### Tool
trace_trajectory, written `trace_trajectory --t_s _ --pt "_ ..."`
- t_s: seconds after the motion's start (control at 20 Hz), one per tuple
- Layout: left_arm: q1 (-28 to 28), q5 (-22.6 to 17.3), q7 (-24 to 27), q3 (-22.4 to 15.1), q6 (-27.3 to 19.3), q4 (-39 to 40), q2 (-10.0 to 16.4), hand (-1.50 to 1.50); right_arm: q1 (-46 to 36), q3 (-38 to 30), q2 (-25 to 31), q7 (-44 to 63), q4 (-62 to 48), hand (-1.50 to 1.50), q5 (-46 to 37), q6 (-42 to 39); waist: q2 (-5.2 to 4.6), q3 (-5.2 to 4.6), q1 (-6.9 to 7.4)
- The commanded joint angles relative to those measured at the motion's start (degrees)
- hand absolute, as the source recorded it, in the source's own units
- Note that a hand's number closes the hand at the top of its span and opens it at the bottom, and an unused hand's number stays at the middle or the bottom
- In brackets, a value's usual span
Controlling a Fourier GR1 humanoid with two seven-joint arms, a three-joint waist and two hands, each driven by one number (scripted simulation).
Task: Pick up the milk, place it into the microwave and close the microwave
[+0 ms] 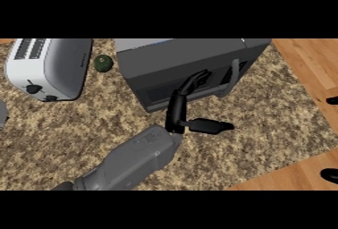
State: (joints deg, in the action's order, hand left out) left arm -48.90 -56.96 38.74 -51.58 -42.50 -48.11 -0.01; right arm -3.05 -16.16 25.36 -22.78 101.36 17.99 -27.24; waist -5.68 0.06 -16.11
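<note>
Microwave (165, 62) shut, interior hidden, left hand (175, 112) touching

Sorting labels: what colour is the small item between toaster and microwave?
The small item is dark green, head view.

Counter (264, 134) carries three things, all along its back edge. Toaster (49, 67) at the back-left corner. Microwave (178, 62) right of it, about mid-edge, front facing the counter's near side, its far part cut off at the top. Small round fruit (103, 62) between the two, just beside the microwave's left side, close to the toaster. Handle (231, 76) upright at the right end of the microwave's front. Left hand (177, 109) before that front, fingertips touching it just left of the handle; forearm (135, 161) over the counter's near-left part.
</note>
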Motion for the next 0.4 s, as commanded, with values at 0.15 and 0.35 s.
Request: trace_trajectory --t_s 0.15,0.35 --pt "-3.5 -2.8 0.0 2.8 -0.5 5.1 0.0 -1.5 -2.2 -0.8 1.4 2.1 -3.8 -1.5 5.1 -2.5 -0.29 -0.11 -0.82" --pt "-3.5 -3.6 1.3 2.5 -0.4 4.9 0.0 -1.5 -3.4 -1.3 2.3 2.8 -6.2 -1.5 6.9 -3.6 -0.5 -0.08 -1.09"
